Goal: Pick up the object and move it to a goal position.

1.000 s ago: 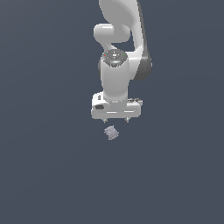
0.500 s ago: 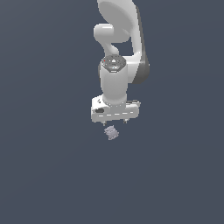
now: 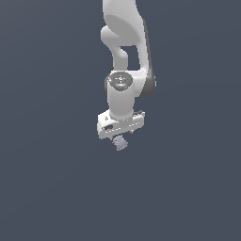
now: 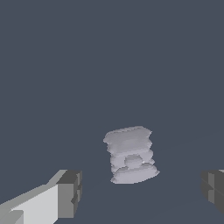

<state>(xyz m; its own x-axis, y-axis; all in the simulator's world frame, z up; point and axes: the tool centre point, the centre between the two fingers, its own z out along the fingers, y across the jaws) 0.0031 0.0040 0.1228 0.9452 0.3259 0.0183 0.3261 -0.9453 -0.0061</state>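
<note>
Lower than a second ago, my white two-fingered gripper [image 3: 123, 137] has come down until its wide white palm bar sits just above the tiny pale grey-lavender ridged lump [image 3: 121, 142], where before there was a clear gap of dark ground between us. That lump itself lies where it lay in the earlier exterior views; only I have moved.

My white arm [image 3: 126, 56] hangs straight down from the top of the exterior view, wrist pointing at the flat dark slate-blue floor [image 3: 52, 188]. In that view the lump peeks out from under the palm bar, a little toward the exterior view's left of the bar's middle, and it looks far smaller than my hand.

From the wrist view I see the lump [image 4: 131, 154] plainly: a stubby blocky thing with stacked uneven ridges, resting on the floor [image 4: 109, 57]. My dark grey fingertip pads [image 4: 70, 194] stand wide apart, one on each side of it, with bare floor between each pad and the lump. So my hand [image 4: 142, 190] is spread wide and holds nothing; the lump lies between the fingers, touched by neither. How far my fingertips are above the floor I cannot tell.
</note>
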